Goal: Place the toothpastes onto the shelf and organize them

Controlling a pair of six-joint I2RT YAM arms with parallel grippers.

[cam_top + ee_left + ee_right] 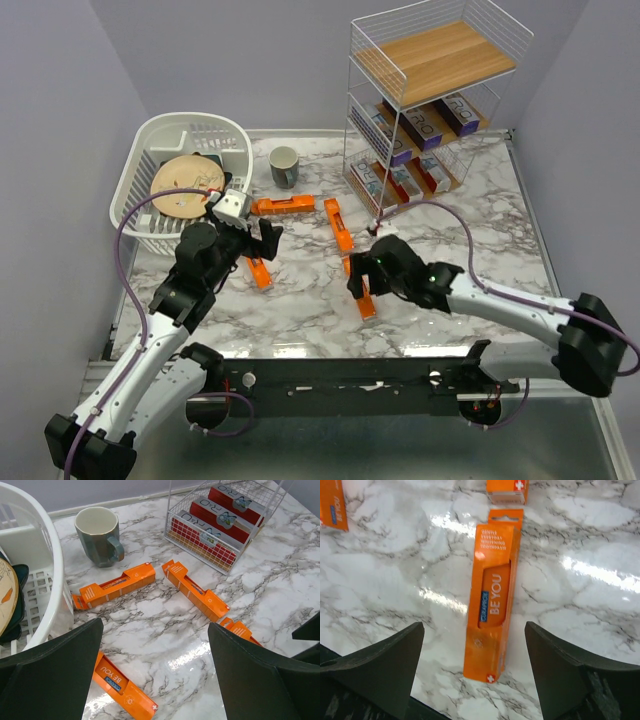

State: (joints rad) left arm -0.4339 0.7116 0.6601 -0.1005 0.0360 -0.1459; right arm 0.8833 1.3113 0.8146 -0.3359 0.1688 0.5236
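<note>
An orange toothpaste box lies flat on the marble tabletop, right of centre. Its long axis runs near to far, and its hang-tab end points far, toward the shelf. White "BE YOU" lettering and a blue label run lengthwise down its face. The right end effector hangs over it, fingers spread to either side and gripping nothing. At left, the left end effector hovers with fingers wide apart above other orange boxes.
</note>
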